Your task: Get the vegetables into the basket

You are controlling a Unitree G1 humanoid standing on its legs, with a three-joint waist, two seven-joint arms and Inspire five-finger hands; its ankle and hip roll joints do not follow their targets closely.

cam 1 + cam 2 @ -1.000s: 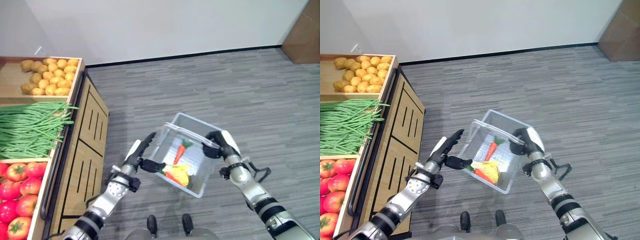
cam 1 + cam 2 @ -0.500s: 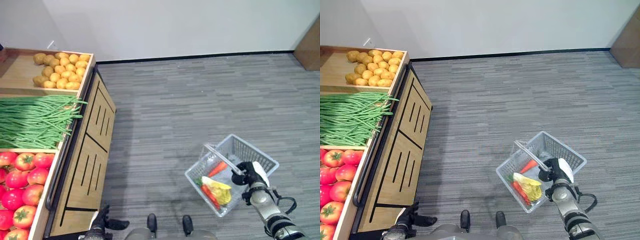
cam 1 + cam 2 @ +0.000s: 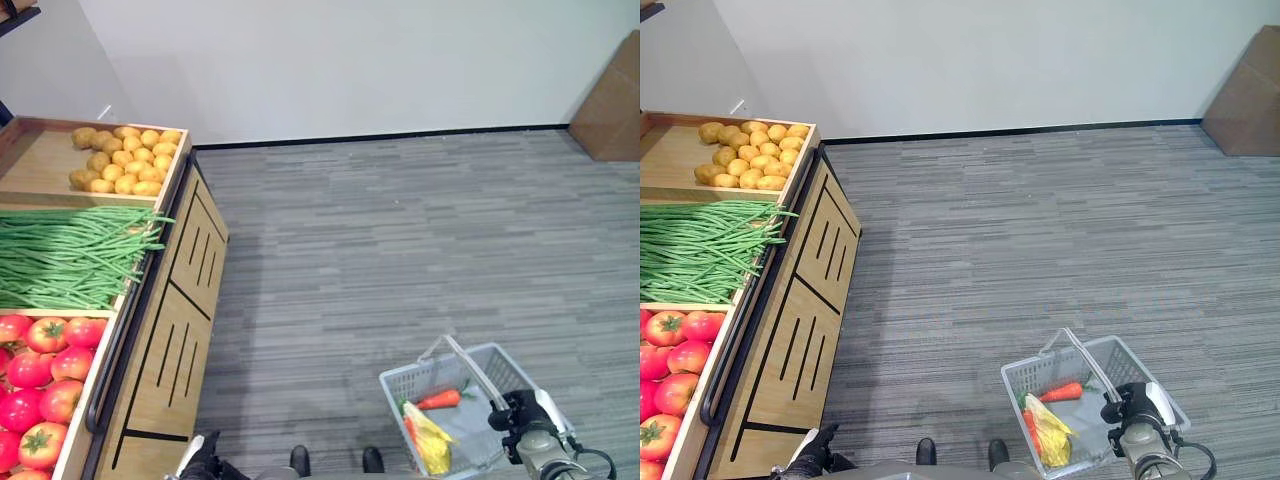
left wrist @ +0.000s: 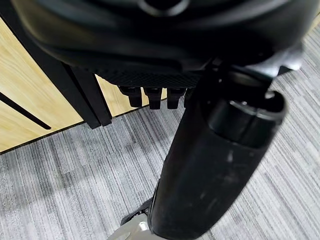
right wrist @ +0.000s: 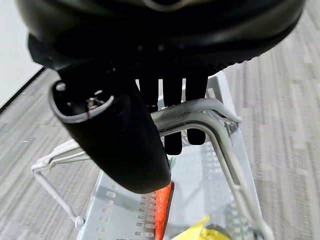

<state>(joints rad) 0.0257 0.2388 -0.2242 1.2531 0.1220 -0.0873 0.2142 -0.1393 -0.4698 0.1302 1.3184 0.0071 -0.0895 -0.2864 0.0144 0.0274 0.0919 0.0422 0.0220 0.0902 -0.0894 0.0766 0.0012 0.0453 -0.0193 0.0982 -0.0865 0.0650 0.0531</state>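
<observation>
My right hand (image 3: 1137,408), at 5 o'clock in the head views, is curled round the basket's handle (image 5: 200,111); in the wrist view the fingers (image 5: 172,100) hook over the grey bars and the thumb closes against them from the other side. The basket (image 3: 1038,373) hangs low beside me above the carpet (image 3: 1020,250). Inside it lie a carrot (image 3: 1060,392), a yellow vegetable (image 3: 1050,430) and a red one (image 3: 1031,425) along its 9 o'clock wall; I cannot tell what kind the last two are.

My left hand (image 3: 203,462) shows at 7 o'clock, low beside the stand (image 3: 170,330). In its wrist view the fingers (image 4: 152,96) point straight down, relaxed, holding and touching nothing, with the stand's wooden front (image 4: 30,115) just beyond them.

The stand fills the 9 o'clock side. Its tray at 10 o'clock holds potatoes (image 3: 125,158); green beans (image 3: 70,255) lie in the middle section, some tips reaching over the edge; tomatoes (image 3: 40,370) fill the section at 8 o'clock. A dark rail (image 3: 120,345) runs along the stand's front edge. The basket is well apart from the stand, with open carpet between them. A white wall (image 3: 350,60) closes the scene at 12 o'clock, and a brown panel (image 3: 610,100) stands at 2 o'clock.
</observation>
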